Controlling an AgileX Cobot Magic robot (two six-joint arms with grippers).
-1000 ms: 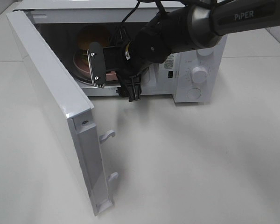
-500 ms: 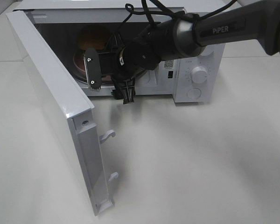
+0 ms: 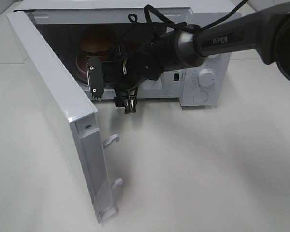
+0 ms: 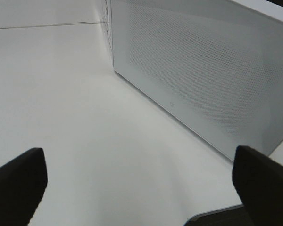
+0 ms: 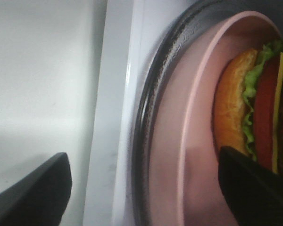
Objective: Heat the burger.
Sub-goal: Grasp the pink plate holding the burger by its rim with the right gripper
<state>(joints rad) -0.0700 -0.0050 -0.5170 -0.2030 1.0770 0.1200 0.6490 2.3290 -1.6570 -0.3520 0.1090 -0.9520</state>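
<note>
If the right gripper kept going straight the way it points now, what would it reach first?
Probably the pink plate on the microwave's turntable, then the burger sitting on it. The right gripper is open and aimed into the cavity; exact depth is unclear.

White dominates: the boxy white microwave (image 3: 203, 72) with its open white door (image 3: 58, 111) sits on a pale off-white table (image 3: 208, 169), and the door's outer face (image 4: 203, 70) carries a fine grey dotted mesh pattern. Inside, the glossy orange-tan burger (image 5: 254, 103) shows green, red and yellow layers on a round pink plate (image 5: 179, 141), ringed by a dark glass turntable (image 5: 151, 108). The right arm (image 3: 183, 46) is black and grey with white lettering.
</note>
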